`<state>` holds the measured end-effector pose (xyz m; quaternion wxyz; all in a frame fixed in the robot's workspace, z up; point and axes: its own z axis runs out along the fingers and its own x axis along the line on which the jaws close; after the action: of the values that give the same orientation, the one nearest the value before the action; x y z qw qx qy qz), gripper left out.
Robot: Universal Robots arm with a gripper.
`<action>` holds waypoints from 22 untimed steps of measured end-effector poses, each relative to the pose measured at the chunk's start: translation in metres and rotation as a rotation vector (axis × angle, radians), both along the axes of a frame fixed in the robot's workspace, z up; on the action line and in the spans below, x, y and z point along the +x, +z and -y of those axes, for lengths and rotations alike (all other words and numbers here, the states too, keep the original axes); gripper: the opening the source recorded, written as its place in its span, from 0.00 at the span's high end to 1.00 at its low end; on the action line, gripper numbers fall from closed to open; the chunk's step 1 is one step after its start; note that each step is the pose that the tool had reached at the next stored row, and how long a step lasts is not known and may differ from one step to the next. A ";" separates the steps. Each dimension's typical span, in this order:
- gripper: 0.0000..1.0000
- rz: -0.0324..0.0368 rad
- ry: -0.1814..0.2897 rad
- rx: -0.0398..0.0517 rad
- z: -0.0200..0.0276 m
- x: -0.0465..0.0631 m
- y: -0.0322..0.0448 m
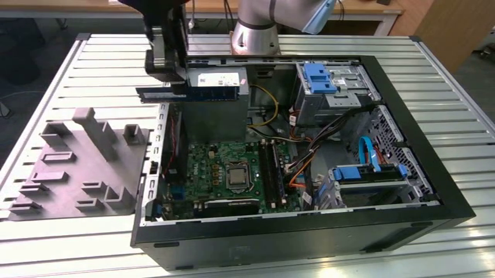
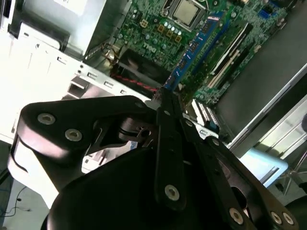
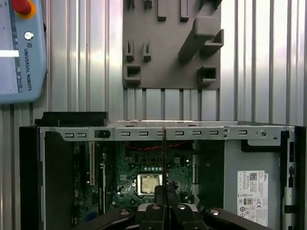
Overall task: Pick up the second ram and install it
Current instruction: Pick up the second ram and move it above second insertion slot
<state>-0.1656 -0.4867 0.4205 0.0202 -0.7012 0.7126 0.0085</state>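
In the exterior view my gripper (image 1: 173,86) hangs above the far-left corner of the open black computer case (image 1: 433,191). It is shut on the second ram (image 1: 203,92), a slim dark blue-green stick held level and lengthwise over the case wall. In the second wrist view the ram (image 2: 184,64) runs out from the gripper (image 2: 165,98) towards the green motherboard (image 2: 158,33). The first wrist view shows the ram (image 3: 164,153) edge-on as a thin dark line over the motherboard (image 3: 129,167), rising from the gripper (image 3: 165,191). The motherboard (image 1: 220,174) lies below with long black slots (image 1: 269,168) beside the processor.
A grey moulded fixture (image 1: 77,168) lies at the exterior view's left of the case. Inside the case are a grey power supply (image 1: 220,113), blue-tabbed drive cages (image 1: 325,81) and loose cables (image 1: 309,150). The arm's base (image 1: 255,32) stands behind. A teach pendant (image 3: 21,48) rests on the slatted table.
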 end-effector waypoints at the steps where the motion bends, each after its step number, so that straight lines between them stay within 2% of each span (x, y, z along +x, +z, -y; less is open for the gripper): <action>1: 0.88 -0.0004 0.001 0.0000 0.0000 0.003 -0.0006; 9: 0.88 -0.0024 0.003 0.0000 0.0003 0.026 -0.0045; 18: 0.88 -0.0026 0.006 0.0000 0.0004 0.041 -0.0106; 22: 0.88 -0.0026 0.007 -0.0001 0.0004 0.042 -0.0113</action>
<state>-0.1239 -0.4871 0.4092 0.0193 -0.7038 0.7101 0.0095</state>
